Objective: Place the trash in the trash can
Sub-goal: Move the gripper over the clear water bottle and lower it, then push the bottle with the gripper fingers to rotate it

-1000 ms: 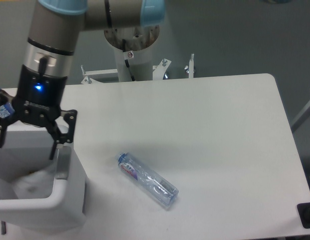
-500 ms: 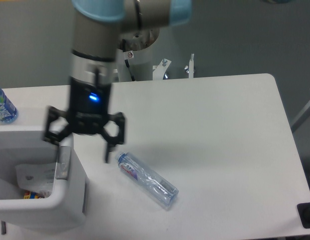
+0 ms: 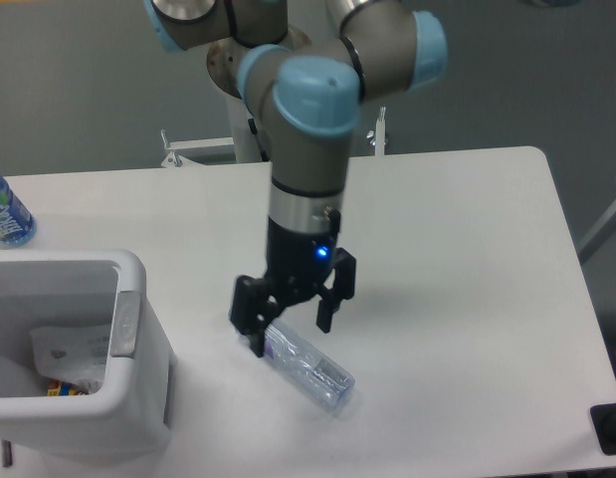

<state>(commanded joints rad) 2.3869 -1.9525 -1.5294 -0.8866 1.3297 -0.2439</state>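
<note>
- Fixed camera view: clear slim plastic bottle with red-blue label (image 3: 309, 369) lying on its side on the white table (image 3: 457, 249), long axis running diagonally from upper left to lower right, cap end hidden under the gripper.
- Black two-finger gripper (image 3: 292, 334) of the grey and light-blue arm (image 3: 308, 149) poised straight over the bottle's upper-left end, fingers spread wide and straddling it, nothing held; whether the fingertips touch the bottle or the table cannot be told.
- White rectangular plastic bin with rounded corners and grey handle patch (image 3: 138, 344) standing at the left edge, well apart from the bottle.
- Crumpled translucent whitish wrapper (image 3: 69, 354) already lying inside the bin, above some small coloured scraps.
- Second bottle with an all-blue label (image 3: 7, 214) standing upright at the far left edge beyond the bin; not part of the job.
- Judged handling: appears empty, so probably very light; thin walls likely to dent under a hard squeeze; smooth round surface likely to roll or slip out sideways if pinched off-centre.
- Judged best hold: across the narrow width, fingers square to the long axis, on the labelled stretch near the neck or nearer the middle for better balance; moderate squeeze only.
- Judged progress: wrapper done, bottle left; current step looks like the approach for the grasp, with lift and carry to the bin not yet done.
</note>
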